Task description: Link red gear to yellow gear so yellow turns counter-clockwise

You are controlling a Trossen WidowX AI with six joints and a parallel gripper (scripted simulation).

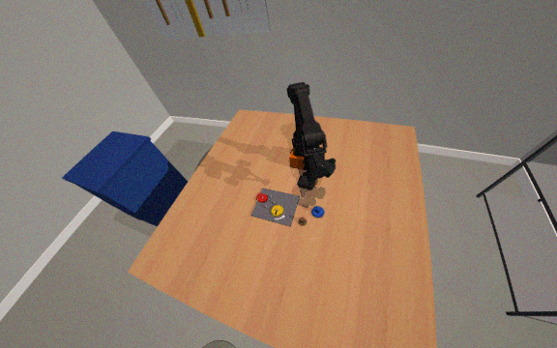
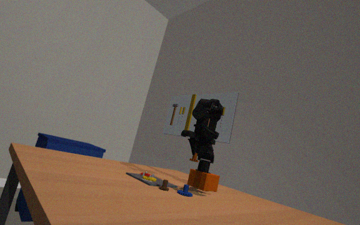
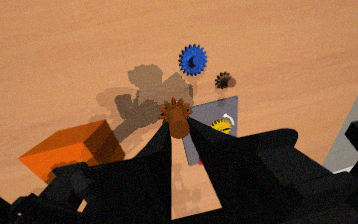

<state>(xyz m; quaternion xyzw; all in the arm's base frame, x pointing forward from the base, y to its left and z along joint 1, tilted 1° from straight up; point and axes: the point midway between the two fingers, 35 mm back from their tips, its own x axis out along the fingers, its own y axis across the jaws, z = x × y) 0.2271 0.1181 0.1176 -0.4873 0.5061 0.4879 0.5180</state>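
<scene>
My gripper is shut on the stem of an orange-brown gear and holds it above the table, teeth downward. The grey board lies beyond it. The red gear sits at one corner of the board; the yellow gear sits nearer the white arrow. A blue gear and a smaller dark brown gear stand on the table beside the board. The pegs are too small to tell apart.
An orange block stands on the table close to the arm. The wooden table carries everything. A blue bin is off the table's left side.
</scene>
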